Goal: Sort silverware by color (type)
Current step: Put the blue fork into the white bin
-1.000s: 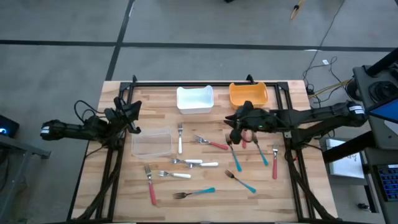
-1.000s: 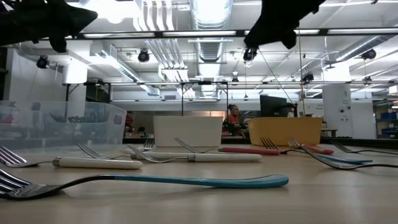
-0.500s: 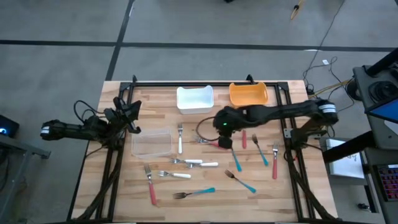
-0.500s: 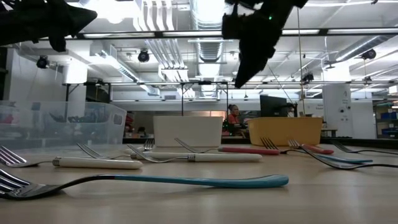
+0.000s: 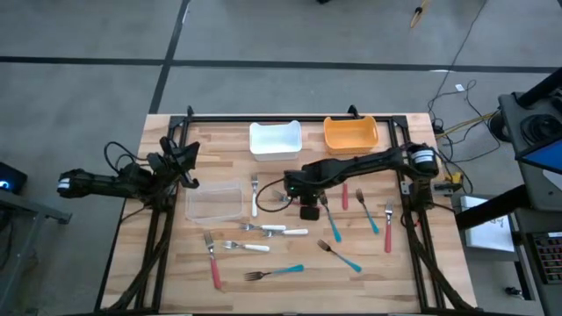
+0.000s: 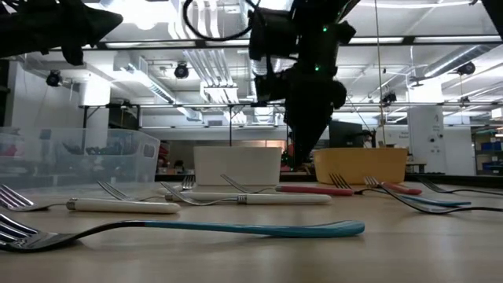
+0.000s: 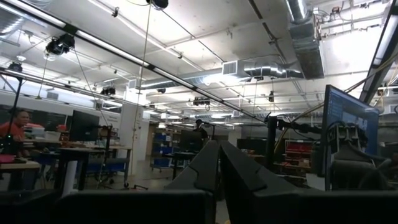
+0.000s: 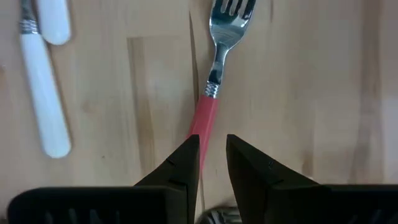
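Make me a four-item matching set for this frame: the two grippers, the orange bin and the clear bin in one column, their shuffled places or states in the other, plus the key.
1. left gripper
2. right gripper
3. orange bin
4. clear bin

A. empty, at the table's far edge beside the white bin
B. shut, high above the table's left part
C. above a red-handled fork, fingers slightly apart
D. on the table's left part, nothing inside

Pairs: 1-B, 2-C, 3-A, 4-D

Red-handled fork (image 8: 207, 118), white handles (image 8: 43, 109), teal fork (image 6: 236, 228), orange bin (image 5: 350, 133), white bin (image 5: 275, 140), pale wooden table (image 5: 421, 272)
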### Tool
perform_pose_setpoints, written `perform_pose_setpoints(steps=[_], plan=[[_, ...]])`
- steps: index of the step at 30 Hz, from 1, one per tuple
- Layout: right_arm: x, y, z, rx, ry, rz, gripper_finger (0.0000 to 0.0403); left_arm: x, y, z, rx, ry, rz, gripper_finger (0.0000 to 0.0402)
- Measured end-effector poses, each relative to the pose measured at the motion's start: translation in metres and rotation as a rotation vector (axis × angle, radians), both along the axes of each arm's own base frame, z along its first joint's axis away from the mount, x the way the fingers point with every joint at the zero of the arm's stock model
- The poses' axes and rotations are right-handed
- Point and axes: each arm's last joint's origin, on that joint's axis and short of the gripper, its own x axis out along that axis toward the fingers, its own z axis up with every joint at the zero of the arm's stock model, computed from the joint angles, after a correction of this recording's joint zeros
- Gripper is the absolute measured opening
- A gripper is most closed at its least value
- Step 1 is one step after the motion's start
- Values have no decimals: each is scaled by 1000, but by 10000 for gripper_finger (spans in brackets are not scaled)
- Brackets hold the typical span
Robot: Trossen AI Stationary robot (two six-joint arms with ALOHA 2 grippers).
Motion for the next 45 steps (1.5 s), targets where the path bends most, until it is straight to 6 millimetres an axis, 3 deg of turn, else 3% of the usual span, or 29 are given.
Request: perform_pose_setpoints(steps=[9, 41, 45], plan=[[7, 0, -11, -2, -2, 4, 70, 0, 1, 0, -11, 6, 21, 0], [19, -2, -7, -14, -134, -148, 70, 0, 1, -1, 0, 17, 34, 0], [17, -8, -8, -6, -125, -434, 70, 0, 1, -1, 0, 17, 34, 0]])
